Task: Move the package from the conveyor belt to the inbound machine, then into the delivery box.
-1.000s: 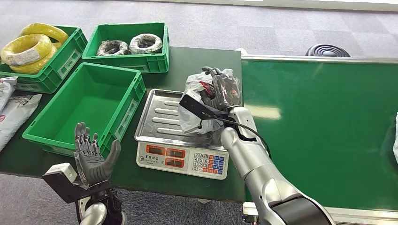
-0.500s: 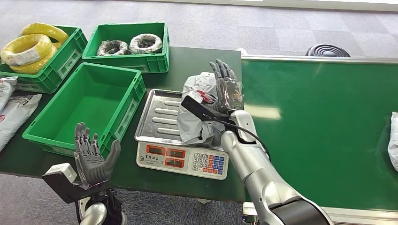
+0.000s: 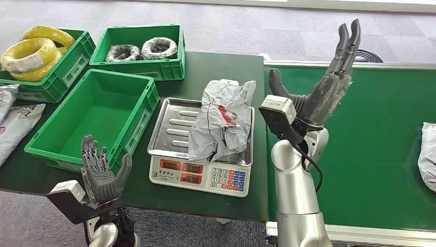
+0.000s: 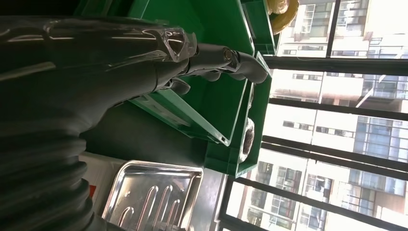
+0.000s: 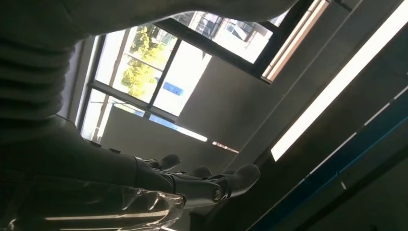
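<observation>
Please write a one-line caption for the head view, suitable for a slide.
Grey package lies on the scale tray; right hand raised open over the conveyor belt.

Head cam looks down over the table; left wrist cam sits close, sharing the scale tray (image 3: 175, 126); right wrist cam faces upward.

floor: grey carpet (image 3: 288, 31) | table: dark green (image 3: 216, 67) | windows: tall, dark-framed, daylit (image 4: 337, 120)
</observation>
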`<state>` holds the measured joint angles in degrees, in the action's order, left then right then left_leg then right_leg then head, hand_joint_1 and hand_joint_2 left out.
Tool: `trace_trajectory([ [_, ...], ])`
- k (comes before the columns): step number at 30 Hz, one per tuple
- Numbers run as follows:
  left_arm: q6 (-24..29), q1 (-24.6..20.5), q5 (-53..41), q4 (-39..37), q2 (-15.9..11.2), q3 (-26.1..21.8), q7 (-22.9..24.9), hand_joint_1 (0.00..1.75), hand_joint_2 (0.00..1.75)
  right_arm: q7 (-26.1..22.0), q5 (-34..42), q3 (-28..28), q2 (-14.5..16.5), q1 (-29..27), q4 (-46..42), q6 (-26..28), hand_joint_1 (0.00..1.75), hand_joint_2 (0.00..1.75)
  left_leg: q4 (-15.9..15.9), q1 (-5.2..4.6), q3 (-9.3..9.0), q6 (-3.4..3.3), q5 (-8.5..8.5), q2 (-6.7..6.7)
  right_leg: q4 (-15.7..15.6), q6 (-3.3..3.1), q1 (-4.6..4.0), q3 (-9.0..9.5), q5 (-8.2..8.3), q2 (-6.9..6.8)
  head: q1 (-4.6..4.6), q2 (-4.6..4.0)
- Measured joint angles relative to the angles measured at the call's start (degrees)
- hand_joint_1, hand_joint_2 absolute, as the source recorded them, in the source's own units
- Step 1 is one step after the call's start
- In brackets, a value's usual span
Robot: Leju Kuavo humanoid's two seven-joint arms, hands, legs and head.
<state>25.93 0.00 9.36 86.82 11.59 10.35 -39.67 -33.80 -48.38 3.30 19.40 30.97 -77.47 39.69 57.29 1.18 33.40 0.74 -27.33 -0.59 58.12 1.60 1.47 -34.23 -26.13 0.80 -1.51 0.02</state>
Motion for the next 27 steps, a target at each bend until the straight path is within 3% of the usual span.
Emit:
trace_trajectory([
  [10, 4.4, -0.8, -8.4, 6.6, -0.3, -0.3, -0.5, 0.0, 1.75, -4.5, 9.4, -4.9, 0.5, -8.4, -17.3, 0.0, 0.0, 0.0, 0.0, 0.0, -0.04, 0.0, 0.0, -0.02, 0.0, 0.0, 0.0, 0.04, 0.0, -0.01, 0.0, 0.0],
  [27, 5.1, -2.2, -9.9, 10.7, -0.3, 0.0, -0.5, 0.0, 1.75, -5.4, 9.6, -7.8, 0.3, -10.9, -21.5, -0.1, 0.0, 0.0, 0.0, 0.0, -0.06, 0.0, 0.0, -0.02, 0.0, 0.0, 0.0, 0.07, 0.0, -0.01, 0.0, 0.0],
])
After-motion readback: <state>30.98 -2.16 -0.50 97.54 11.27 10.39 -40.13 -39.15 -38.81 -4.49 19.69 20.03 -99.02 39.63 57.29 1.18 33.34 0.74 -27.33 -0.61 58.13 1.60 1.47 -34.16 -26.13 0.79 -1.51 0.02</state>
